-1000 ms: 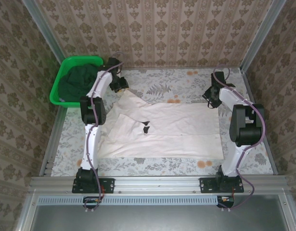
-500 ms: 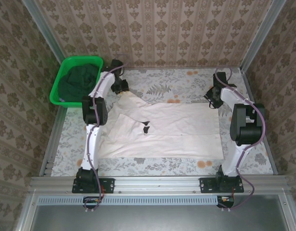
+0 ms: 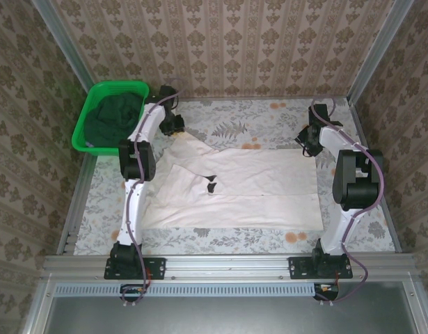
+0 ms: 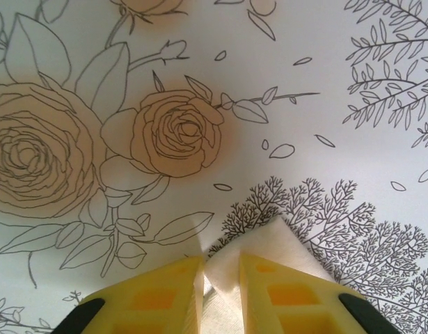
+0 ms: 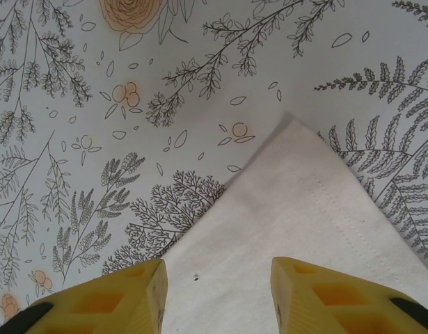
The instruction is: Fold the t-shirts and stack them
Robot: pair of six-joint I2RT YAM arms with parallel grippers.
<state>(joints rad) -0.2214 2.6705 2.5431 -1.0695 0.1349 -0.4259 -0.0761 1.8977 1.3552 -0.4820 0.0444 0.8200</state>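
The pale cream-pink t-shirt (image 3: 248, 188) lies spread flat across the table, its small black chest mark (image 3: 211, 183) left of centre. My left gripper (image 3: 175, 126) is at the shirt's far left sleeve tip. In the left wrist view its yellow fingers (image 4: 158, 296) stand close together with the cloth corner (image 4: 276, 233) between them, but the left gripper (image 4: 220, 285) is not yet shut on it. My right gripper (image 3: 307, 144) hovers at the far right corner of the shirt (image 5: 297, 209). There the right gripper (image 5: 218, 285) is open, nothing held. The dark green t-shirt (image 3: 113, 115) is bunched in the basket.
The bright green plastic basket (image 3: 79, 137) stands at the far left corner of the table. A flowered tablecloth (image 3: 269, 115) covers the table. Patterned walls and metal rails close in the back and both sides.
The left gripper's fingers have closed in on the sleeve corner. The right gripper has hardly moved and stays over the shirt's corner. The shirt has not moved.
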